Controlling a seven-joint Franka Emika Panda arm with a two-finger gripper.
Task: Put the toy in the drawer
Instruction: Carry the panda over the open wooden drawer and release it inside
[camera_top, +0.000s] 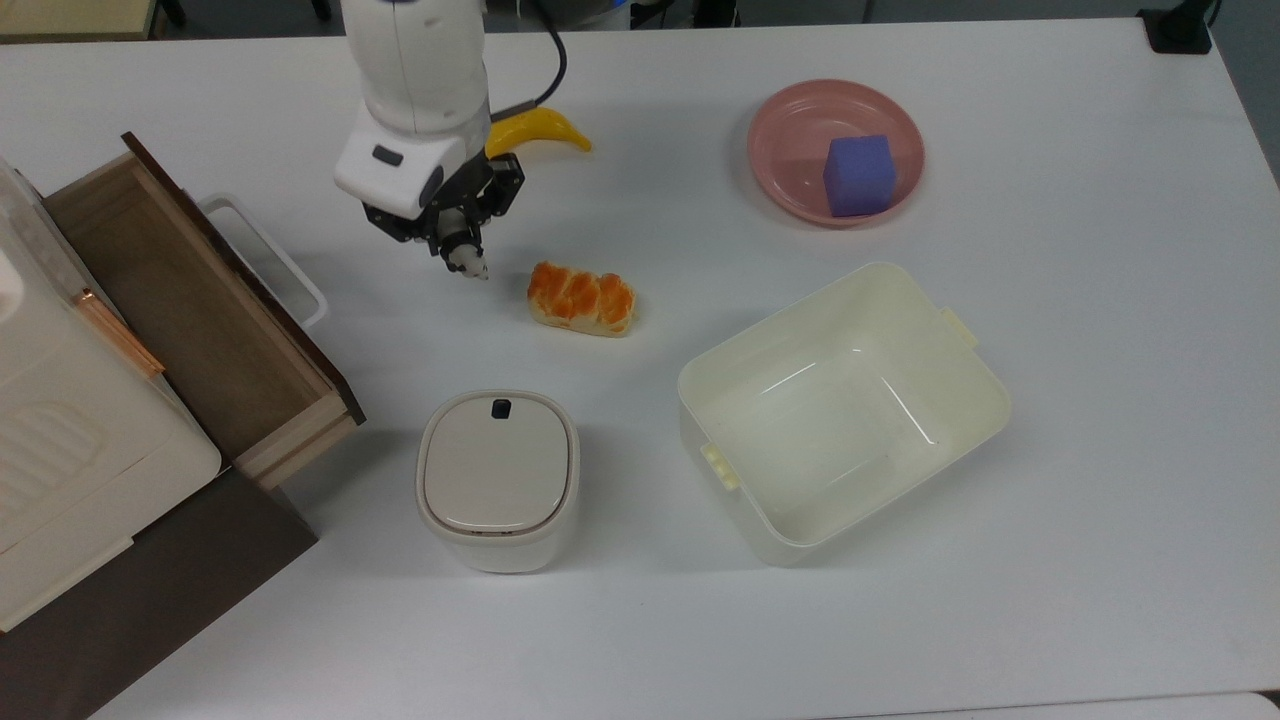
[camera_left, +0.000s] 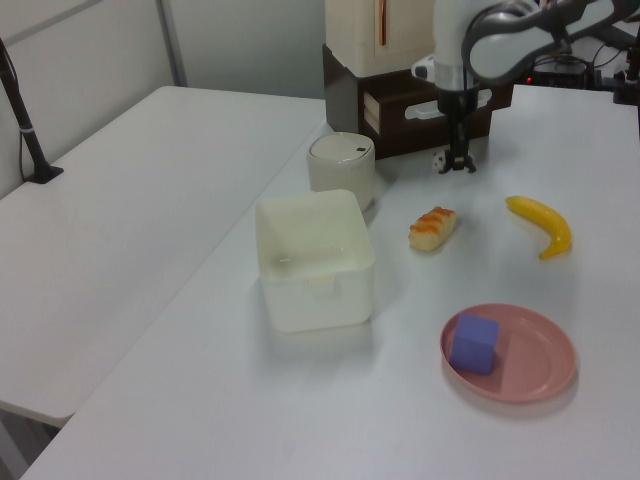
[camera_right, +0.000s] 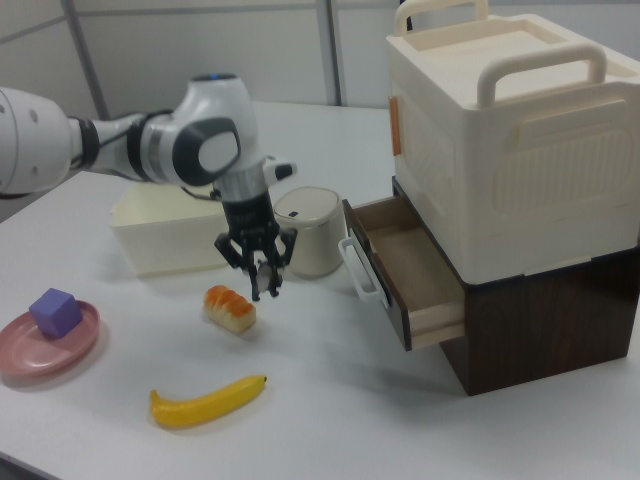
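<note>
The toy (camera_top: 469, 263), a tiny black-and-white panda, is pinched in my gripper (camera_top: 463, 254), which is shut on it and hangs above the table just left of the bread loaf (camera_top: 581, 298) in the top view. In the left view the toy (camera_left: 441, 158) shows beside the fingertips of my gripper (camera_left: 456, 166). The drawer (camera_top: 185, 300) stands pulled open at the top view's left, light wood inside, with a dark front panel and a white loop handle (camera_top: 268, 258). In the right view my gripper (camera_right: 266, 283) hangs left of the open drawer (camera_right: 400, 262).
A lidded cream bin (camera_top: 497, 479) stands below the gripper in the top view, with a cream tub (camera_top: 842, 410) to its right. A banana (camera_top: 540, 130) lies behind the arm. A pink plate (camera_top: 790, 170) holds a purple cube (camera_top: 858, 175). A cream box (camera_right: 510, 130) tops the drawer cabinet.
</note>
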